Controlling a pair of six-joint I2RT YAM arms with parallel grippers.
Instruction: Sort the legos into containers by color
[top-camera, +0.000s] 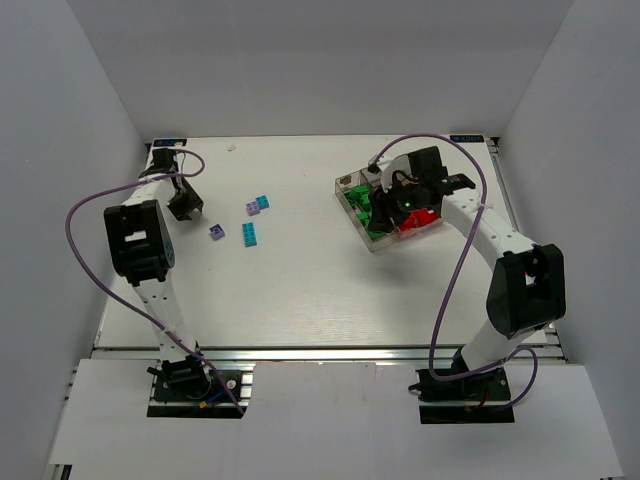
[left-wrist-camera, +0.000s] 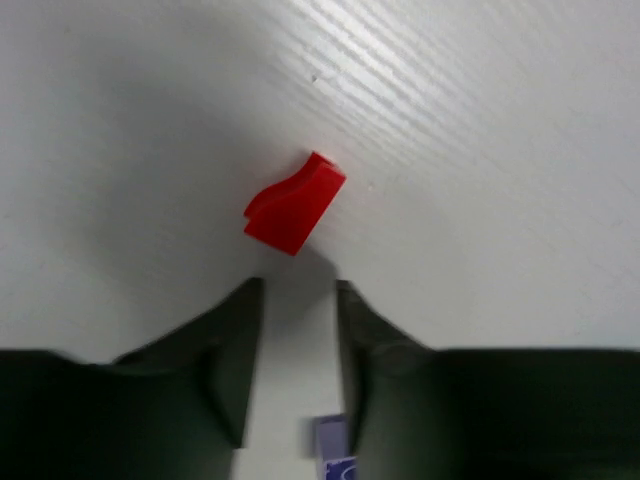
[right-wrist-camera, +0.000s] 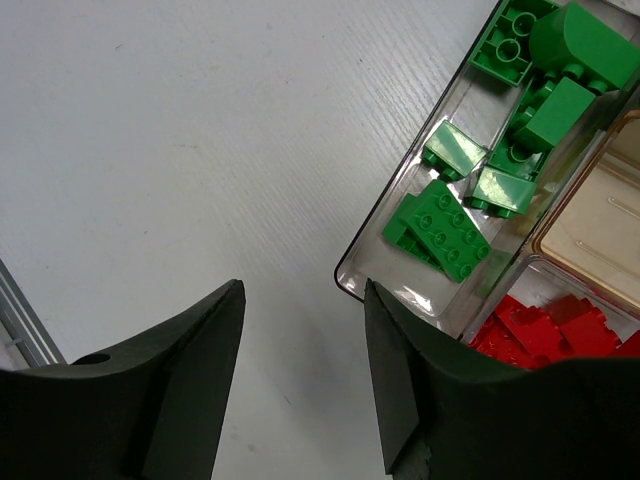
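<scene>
The table (top-camera: 320, 290) is taken as the work surface. The tray (top-camera: 374, 246) is placed at its far right. The right gripper (right-wrist-camera: 302, 300) is held over the tray's edge, its jaws apart with nothing between them. The left gripper (left-wrist-camera: 298, 290) is held low at the far left of the table, its jaws parted by a narrow gap and nothing gripped.

The step in hand is judged to be the pick-up of the red brick (left-wrist-camera: 295, 203). It lies on the table just beyond the left fingertips, turned at an angle to them. For a sound grip, the jaws should probably be widened. The wrist should be turned until the fingers (left-wrist-camera: 235, 350) are square to two flat sides. The gripper should then be advanced until the brick is centred between them. The curved face is best avoided, as slipping is likely there.

Counts:
- One tray and two grippers are present.
- In the long compartment (right-wrist-camera: 365, 270), about eight green bricks (right-wrist-camera: 440, 225) are counted.
- The red pile (right-wrist-camera: 540, 330) in the adjoining section is partly hidden and cannot be counted.
- One brownish section (right-wrist-camera: 600, 220) is seen empty.
- Two purple bricks (top-camera: 217, 231), two cyan bricks (top-camera: 249, 234) and the one red brick lie loose on the table.
</scene>
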